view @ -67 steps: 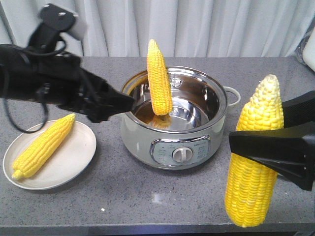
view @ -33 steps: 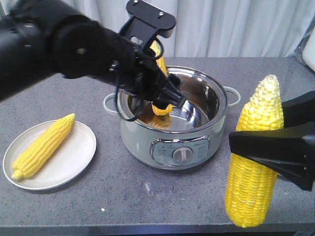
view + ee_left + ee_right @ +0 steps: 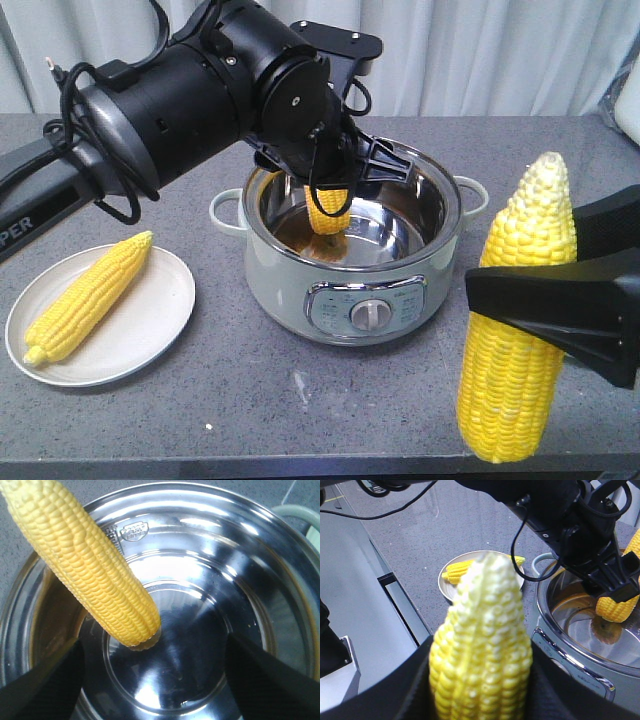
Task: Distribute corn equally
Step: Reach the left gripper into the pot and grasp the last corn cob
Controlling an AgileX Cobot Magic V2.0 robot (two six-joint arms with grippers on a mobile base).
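Hovering over pot point(image 3: 285, 285) | left arm point(image 3: 200, 90), jaws spread by leaning cob point(image 3: 85, 560) | right arm point(image 3: 575, 300), jaws clamping upright cob point(image 3: 515, 340)

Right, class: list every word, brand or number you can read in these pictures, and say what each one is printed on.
"PER": white letters on the left arm's lower link, cut off by the picture's edge.
Small print on the control panel of the pot: too small to read.
Stamped mark on the pot's inner wall: too blurred to read.
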